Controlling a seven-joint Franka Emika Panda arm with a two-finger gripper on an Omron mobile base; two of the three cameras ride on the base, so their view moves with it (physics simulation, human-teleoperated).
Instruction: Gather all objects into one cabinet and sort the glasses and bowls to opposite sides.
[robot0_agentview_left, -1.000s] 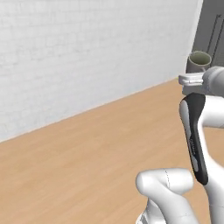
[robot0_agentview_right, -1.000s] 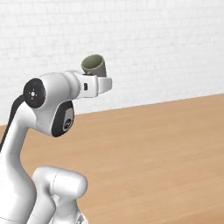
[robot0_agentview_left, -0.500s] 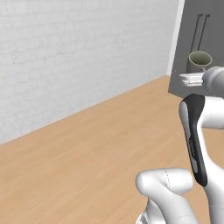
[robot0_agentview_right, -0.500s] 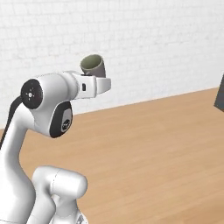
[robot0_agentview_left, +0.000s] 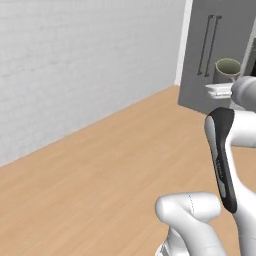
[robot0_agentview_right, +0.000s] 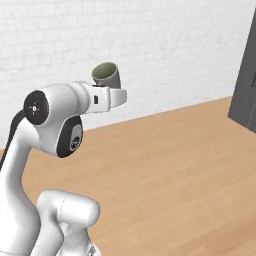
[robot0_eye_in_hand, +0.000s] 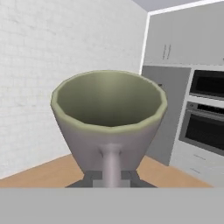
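Grey-green cup (robot0_eye_in_hand: 109, 118) rides high in the pincer (robot0_eye_in_hand: 111, 177), its jaws clamped together on the single side handle, mouth up and empty, as seen in the hand view; from the left base view the cup (robot0_agentview_left: 227, 70) sits at the far right above the white arm (robot0_agentview_left: 222, 150), and from the right base view the cup (robot0_agentview_right: 106, 75) tops the outstretched hand. Tall grey doors with long bar handles (robot0_agentview_left: 207, 45) stand at the far right past the wooden floor (robot0_agentview_left: 110, 165), with 2 dark ovens (robot0_eye_in_hand: 205, 109) beside them and wall cabinets (robot0_eye_in_hand: 183, 39) above. The likely hazard is the thin hold: gripped by the handle alone, the cup could pivot or slip if the base turns sharply or the arm swings fast. A second risk is the cup or forearm clipping a door edge or bar handle on approach. Whether the target cabinet stands open cannot be told from here.
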